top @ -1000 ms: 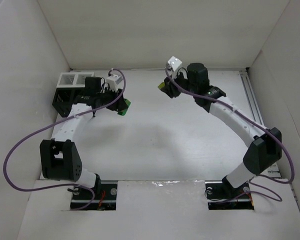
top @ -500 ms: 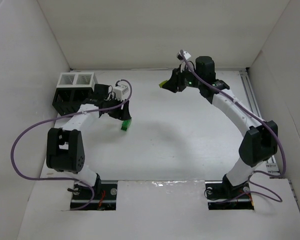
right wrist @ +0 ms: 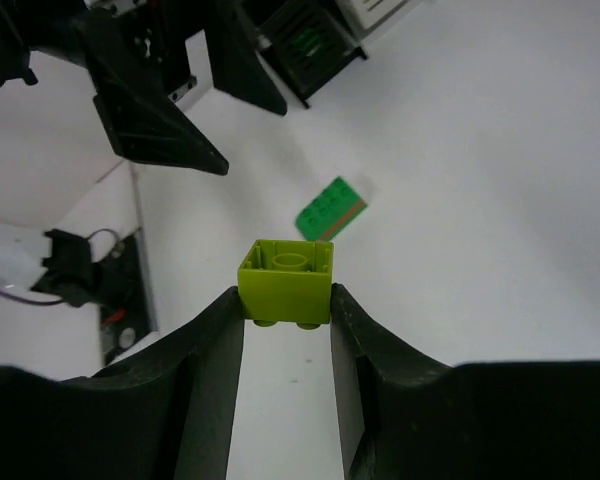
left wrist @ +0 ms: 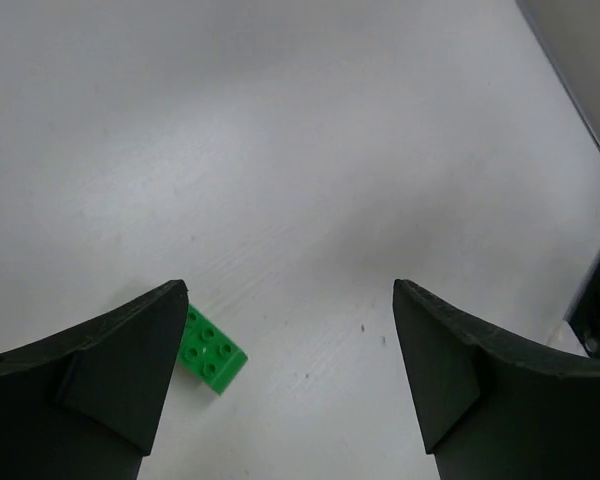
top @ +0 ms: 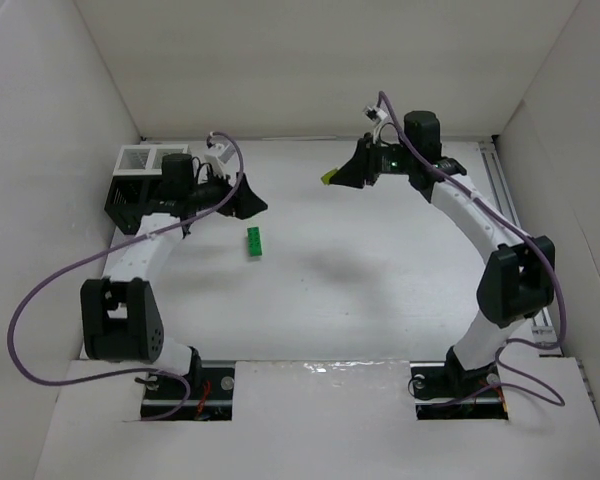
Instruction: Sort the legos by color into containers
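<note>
Rising white walls enclose the table and green lego.

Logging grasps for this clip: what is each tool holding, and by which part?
Right tool pinches the yellow-green brick by its side faces; left tool holds nothing.

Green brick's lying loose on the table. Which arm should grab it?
Left. The left gripper is open and empty, with the green brick on the table well below its fingers; the right gripper is shut on a yellow-green brick and sits farther away.
</note>
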Robot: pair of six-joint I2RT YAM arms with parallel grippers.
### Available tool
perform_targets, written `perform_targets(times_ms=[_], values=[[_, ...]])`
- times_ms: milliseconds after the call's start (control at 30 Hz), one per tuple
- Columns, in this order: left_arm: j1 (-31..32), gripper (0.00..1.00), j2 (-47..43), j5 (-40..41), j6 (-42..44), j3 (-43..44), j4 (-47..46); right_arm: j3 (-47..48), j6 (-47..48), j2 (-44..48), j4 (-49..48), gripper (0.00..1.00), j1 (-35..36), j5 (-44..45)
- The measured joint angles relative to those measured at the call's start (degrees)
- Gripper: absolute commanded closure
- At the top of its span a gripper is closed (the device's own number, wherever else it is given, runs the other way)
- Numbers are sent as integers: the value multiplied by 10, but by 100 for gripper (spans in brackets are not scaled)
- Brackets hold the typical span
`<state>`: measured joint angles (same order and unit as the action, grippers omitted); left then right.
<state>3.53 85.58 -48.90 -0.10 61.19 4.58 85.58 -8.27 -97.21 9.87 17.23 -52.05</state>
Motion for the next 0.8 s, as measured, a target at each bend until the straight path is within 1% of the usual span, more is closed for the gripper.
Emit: perform_targets(times_ms=[33,167,300,433,467,533,567,633,667,800], values=[[4,16,-19,2,-2,-2,-19,2,-18,-6,-2,100,0,-19],[42,16,-125,7,-4,-26,-102,6,-113,-44,-41,100,7,-94],[78,16,-179,14,12,-38,-162,6,-219,-80,-96,100,29,-135],[106,19,-192,44,68,-62,-168,7,-322,-101,-178,100,47,-154],[116,22,-192,58,88,-67,-164,7,-345,-104,-198,100,50,-156],[143,22,-193,85,123,-77,-155,10,-384,-108,-231,100,54,-160],[159,24,-195,104,140,-83,-151,13,-400,-108,-246,100,54,-162],[188,28,-199,134,168,-91,-145,21,-422,-110,-266,100,57,-165],[197,28,-201,145,178,-93,-145,25,-430,-110,-275,100,58,-165],[207,34,-207,187,207,-95,-153,33,-449,-110,-298,100,64,-169]])
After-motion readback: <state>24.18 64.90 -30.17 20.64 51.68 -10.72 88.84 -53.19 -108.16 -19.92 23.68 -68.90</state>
